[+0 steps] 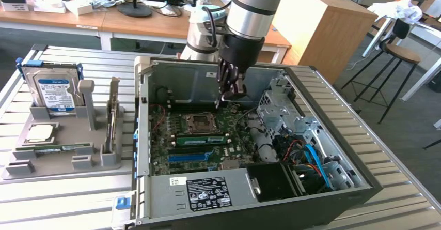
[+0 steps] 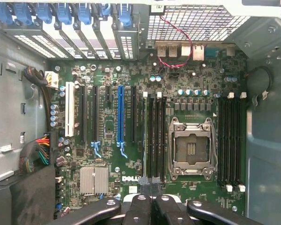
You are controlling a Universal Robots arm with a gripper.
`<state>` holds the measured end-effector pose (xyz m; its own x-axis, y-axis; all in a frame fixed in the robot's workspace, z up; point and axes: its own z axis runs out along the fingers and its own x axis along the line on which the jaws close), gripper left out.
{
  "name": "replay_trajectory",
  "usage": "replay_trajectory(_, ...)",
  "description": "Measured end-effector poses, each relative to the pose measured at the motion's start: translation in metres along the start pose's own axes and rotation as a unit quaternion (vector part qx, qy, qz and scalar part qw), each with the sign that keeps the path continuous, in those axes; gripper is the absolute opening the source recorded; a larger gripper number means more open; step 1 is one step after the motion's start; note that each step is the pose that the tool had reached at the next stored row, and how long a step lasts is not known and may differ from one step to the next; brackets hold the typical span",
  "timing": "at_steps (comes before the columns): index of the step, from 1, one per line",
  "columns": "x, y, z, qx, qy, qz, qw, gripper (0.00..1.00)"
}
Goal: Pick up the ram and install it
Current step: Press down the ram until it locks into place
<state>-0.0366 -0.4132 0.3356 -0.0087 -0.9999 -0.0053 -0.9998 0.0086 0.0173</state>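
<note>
The ram (image 1: pixel 200 138) is a long green stick standing in a motherboard slot beside the empty CPU socket (image 1: pixel 200 121), inside the open computer case. In the wrist view the ram (image 2: pixel 145 136) appears edge-on as a thin pale line in the slot next to the socket (image 2: pixel 191 149). My gripper (image 1: pixel 232 93) hangs above the motherboard near the case's back wall, clear of the ram. Its black fingers (image 2: pixel 139 206) are pressed together with nothing between them, so the gripper (image 2: pixel 150 200) is shut and holds nothing.
The case wall (image 1: pixel 143 137) and the drive cage (image 1: pixel 279 111) hem in the motherboard, and the power supply (image 1: pixel 200 191) closes the front. On the exterior view's left, a grey holder (image 1: pixel 41 168) carries a hard drive (image 1: pixel 55 93) and a card on edge (image 1: pixel 111 121).
</note>
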Motion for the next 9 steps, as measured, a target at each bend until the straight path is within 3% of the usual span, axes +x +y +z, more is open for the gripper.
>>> replay_trajectory(9, -0.0001, -0.0095, -0.0001, 0.0, 0.0001, 0.0, 1.0, 0.1)
